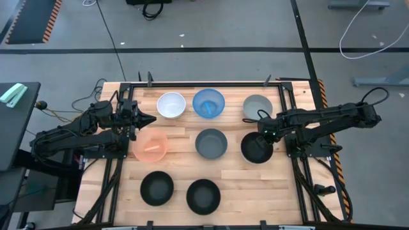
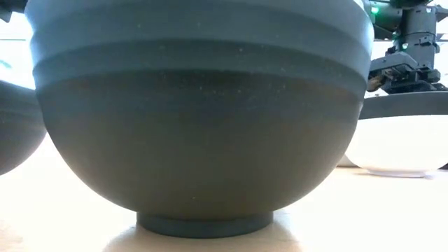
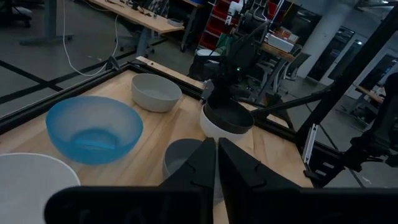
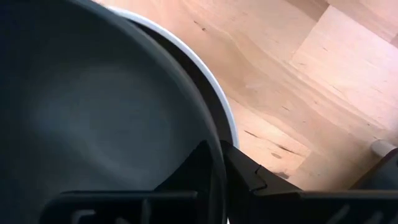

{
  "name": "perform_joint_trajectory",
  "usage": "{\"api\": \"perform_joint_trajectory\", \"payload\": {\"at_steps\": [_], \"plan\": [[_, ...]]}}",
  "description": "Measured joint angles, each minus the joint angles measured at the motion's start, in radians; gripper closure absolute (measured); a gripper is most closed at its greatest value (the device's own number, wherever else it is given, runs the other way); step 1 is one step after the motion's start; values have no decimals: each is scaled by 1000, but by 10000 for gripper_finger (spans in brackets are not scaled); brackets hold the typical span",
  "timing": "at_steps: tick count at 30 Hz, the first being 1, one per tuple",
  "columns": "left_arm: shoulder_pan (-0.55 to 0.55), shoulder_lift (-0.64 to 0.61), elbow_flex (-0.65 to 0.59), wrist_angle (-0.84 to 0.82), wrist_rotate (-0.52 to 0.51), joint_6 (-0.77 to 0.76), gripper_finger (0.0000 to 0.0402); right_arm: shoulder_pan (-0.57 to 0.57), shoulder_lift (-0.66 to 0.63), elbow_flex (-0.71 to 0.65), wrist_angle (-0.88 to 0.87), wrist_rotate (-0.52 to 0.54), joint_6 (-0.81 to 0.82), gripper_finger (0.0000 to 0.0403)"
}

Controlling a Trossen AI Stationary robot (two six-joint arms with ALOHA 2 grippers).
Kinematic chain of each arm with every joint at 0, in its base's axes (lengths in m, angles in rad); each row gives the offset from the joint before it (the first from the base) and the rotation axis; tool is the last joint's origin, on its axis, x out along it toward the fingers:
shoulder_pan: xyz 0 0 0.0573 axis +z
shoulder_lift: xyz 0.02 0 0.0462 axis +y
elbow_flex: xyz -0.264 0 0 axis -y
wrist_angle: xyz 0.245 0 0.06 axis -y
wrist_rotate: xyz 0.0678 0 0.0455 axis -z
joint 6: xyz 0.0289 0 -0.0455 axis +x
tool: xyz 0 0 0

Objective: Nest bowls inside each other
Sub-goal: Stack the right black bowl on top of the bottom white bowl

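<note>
At the desk's (image 1: 179, 176) right side, the right claw (image 4: 217, 163) pinches the rim of a black bowl (image 1: 257, 149) nested in a white bowl (image 4: 225, 111); releasing looks next. Left claw (image 3: 216, 155), nearly closed, holds nothing.

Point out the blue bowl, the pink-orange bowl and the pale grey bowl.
blue bowl (image 1: 209, 103): high view, inside of the bowl.
pink-orange bowl (image 1: 152, 147): high view, inside of the bowl.
pale grey bowl (image 1: 256, 105): high view, inside of the bowl.
</note>
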State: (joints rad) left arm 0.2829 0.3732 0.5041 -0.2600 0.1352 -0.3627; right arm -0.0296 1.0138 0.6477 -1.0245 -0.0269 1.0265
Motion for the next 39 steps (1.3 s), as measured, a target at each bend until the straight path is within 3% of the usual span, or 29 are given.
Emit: {"api": "perform_joint_trajectory", "payload": {"at_steps": [14,30,39], "plan": [[0,0,0,0,0,-1,388,0,0,29,-82,-7,19,363],[0,0,0,0,0,-1,389,0,-1,30,-99,-61,23,292],[0,0,0,0,0,-1,377,0,-1,119,-163,-7,18,284]]}}
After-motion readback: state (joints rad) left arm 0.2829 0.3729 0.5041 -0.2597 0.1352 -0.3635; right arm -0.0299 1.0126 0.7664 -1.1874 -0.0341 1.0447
